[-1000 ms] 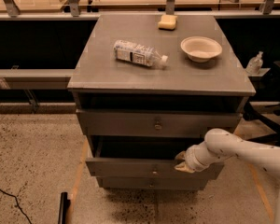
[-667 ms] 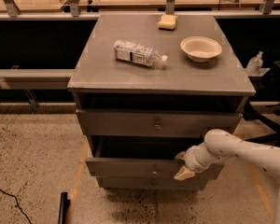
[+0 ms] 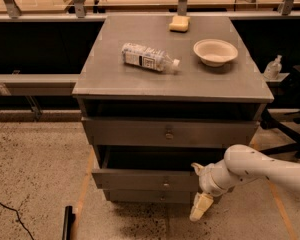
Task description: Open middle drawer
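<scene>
Raised a little, the spread pincer (image 3: 197,189) hangs beside the pulled-out middle drawer (image 3: 140,180) above speckled floor (image 3: 35,174).

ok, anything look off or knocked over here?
Only the water bottle: it lies on its side on the cabinet top, with no spill visible. The bowl is upright. The middle drawer stands out from the front, as the task wants. The gripper sits at its right end, fingers apart.
</scene>
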